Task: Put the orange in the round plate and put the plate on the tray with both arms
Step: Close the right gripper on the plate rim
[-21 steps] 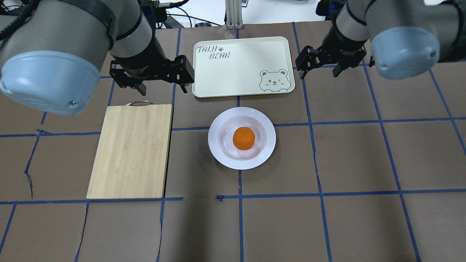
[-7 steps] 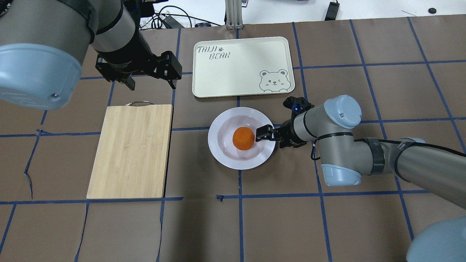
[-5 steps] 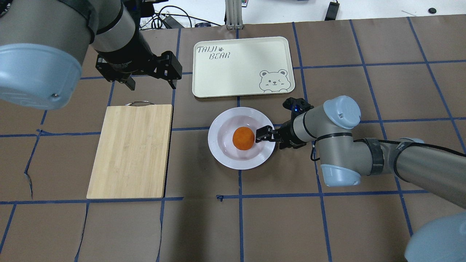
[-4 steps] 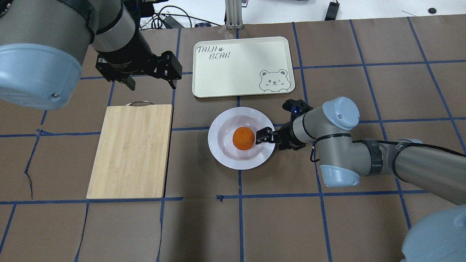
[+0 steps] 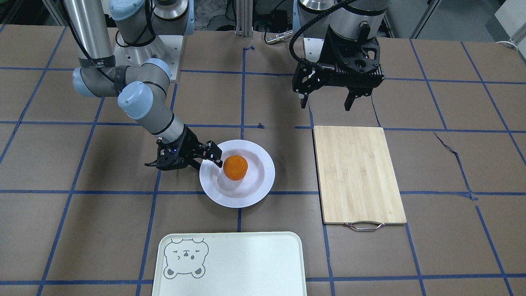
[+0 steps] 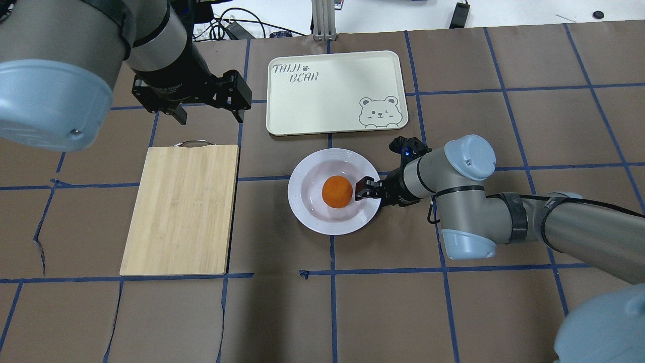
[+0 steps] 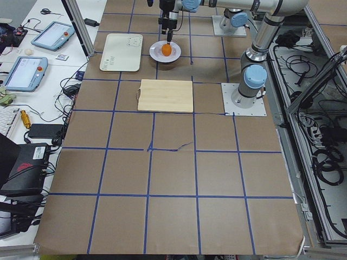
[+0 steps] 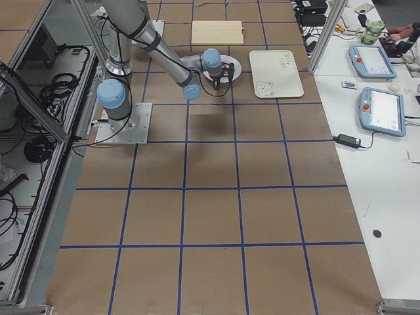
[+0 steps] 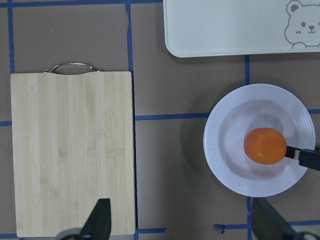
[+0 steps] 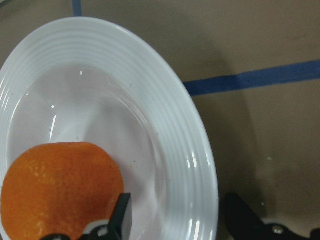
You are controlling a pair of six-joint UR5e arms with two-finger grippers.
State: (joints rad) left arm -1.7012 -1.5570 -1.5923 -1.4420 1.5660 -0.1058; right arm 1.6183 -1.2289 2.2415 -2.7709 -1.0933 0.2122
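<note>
small round orange fruit [image 6: 337, 191] is set in white shiny round plate [image 6: 302, 214] | plate rim is straddled by right claw [image 10: 179, 205], spread, nothing gripped | left claw [image 6: 208, 115] is held open

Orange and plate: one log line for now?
orange: in round plate | right gripper: open, straddling plate rim | left gripper: open, away

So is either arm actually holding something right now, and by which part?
Nothing is gripped. The right tool straddles the round plate at its rim, one finger inside, one outside, not closed. The left tool hangs open, empty.
</note>
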